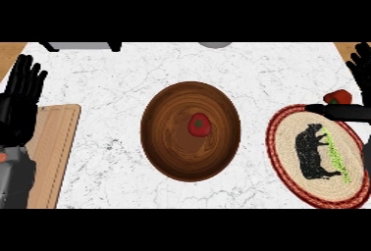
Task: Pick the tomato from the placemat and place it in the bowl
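The right hand [346, 111] hangs open over the placemat's [286, 128] far edge, holding nothing. The left hand [20, 93] rests open at far left. The tomato [199, 124] lies inside the bowl [163, 147]: placement looks done, only withdrawal remains.

white marble counter [181, 63] with grey veins, wooden board [56, 147] at its left edge.

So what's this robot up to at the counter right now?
A tomato already lies inside the wooden bowl at the middle of the counter. The right hand is at the right edge, above the round placemat with a cow on it, and another red object sits beside it. The left hand rests open at the left edge, next to a cutting board.
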`<state>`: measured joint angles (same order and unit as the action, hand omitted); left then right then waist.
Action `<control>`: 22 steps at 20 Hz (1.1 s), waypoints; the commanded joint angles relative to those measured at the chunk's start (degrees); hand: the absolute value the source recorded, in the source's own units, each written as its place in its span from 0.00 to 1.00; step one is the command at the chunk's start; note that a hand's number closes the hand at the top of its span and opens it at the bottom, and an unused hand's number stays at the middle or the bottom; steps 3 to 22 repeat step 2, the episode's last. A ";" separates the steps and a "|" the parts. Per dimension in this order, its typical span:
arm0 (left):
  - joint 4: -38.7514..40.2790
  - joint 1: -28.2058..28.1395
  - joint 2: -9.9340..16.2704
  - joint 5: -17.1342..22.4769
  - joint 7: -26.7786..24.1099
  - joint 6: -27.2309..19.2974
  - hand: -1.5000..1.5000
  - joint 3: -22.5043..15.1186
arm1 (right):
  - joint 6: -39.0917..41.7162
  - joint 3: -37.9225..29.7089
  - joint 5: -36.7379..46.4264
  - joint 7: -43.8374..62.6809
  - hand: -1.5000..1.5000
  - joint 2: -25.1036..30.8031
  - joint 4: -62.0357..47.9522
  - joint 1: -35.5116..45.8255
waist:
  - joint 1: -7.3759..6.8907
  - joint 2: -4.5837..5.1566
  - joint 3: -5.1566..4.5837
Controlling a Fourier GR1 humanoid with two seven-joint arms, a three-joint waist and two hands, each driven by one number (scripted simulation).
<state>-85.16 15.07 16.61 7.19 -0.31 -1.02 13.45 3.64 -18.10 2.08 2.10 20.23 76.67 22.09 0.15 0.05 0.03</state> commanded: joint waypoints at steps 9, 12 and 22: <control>2.62 3.63 -0.86 -1.57 -0.13 -1.20 0.50 -1.23 | 8.49 -6.47 -6.79 -5.46 0.00 7.10 -6.12 0.06 | 0.03 0.06 0.00; 2.62 3.63 -0.86 -1.57 -0.13 -1.20 0.50 -1.23 | 8.49 -6.47 -6.79 -5.46 0.00 7.10 -6.12 0.06 | 0.03 0.06 0.00; 2.62 3.63 -0.86 -1.57 -0.13 -1.20 0.50 -1.23 | 8.49 -6.47 -6.79 -5.46 0.00 7.10 -6.12 0.06 | 0.03 0.06 0.00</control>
